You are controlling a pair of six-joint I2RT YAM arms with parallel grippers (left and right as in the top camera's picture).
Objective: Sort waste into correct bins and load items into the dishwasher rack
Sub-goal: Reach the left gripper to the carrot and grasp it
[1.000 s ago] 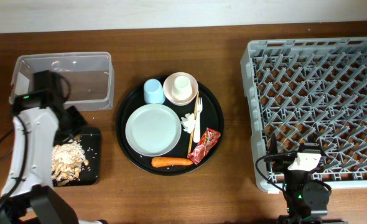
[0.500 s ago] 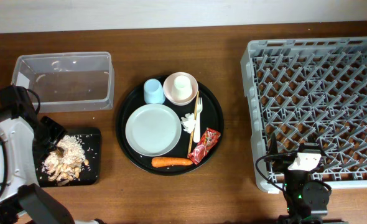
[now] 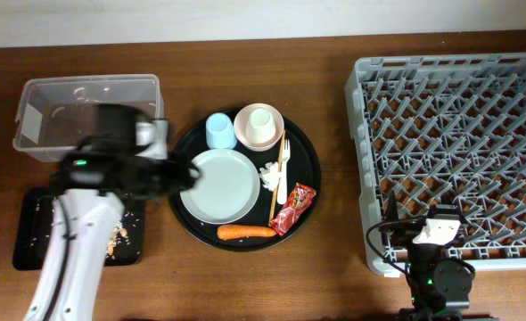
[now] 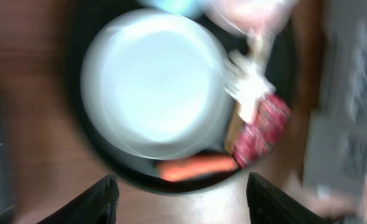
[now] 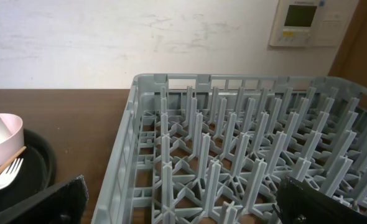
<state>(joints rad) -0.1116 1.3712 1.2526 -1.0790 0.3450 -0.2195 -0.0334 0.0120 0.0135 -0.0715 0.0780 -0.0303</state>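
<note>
- Left jaws: stand spread wide, fingers (image 4: pixel 102 198) at the lower corners of the blurred left wrist view, pinch nothing and touch nothing.
- Same jaws in the overhead view: hover over the left rim of the pale grey plate (image 3: pixel 219 185), at the end of the left arm (image 3: pixel 111 169) reaching in from the lower left.
- Right jaws: stand spread wide as well, fingers (image 5: pixel 37 204) low in the right wrist view, hold nothing, and face the dishwasher rack (image 5: pixel 233 155).
- Right arm (image 3: pixel 437 267): sits at the bottom right of the frame, just by the lower left corner of the rack (image 3: pixel 459 152).
- Round black tray (image 3: pixel 309 147), middle of the desk: carries the plate, a light blue cup (image 3: pixel 219 131) and a pink bowl (image 3: pixel 259 127) with the small white cup (image 3: pixel 261 119) inside it.
- Right of the plate: lie the crumpled napkin (image 3: pixel 268 176), the white utensil (image 3: pixel 282 189), the chopsticks (image 3: pixel 274 207) and the red wrapper (image 3: pixel 295 208).
- Below the plate: lies the carrot (image 3: pixel 245 233), along the tray's lower rim.
- Clear tub (image 3: pixel 85 116): stands at the upper left, partly behind the left arm.
- Shallow black tray (image 3: pixel 31 241): lies at the lower left and holds scattered rice scraps (image 3: pixel 116 242).
- Rack: shows only bare pegs.
</note>
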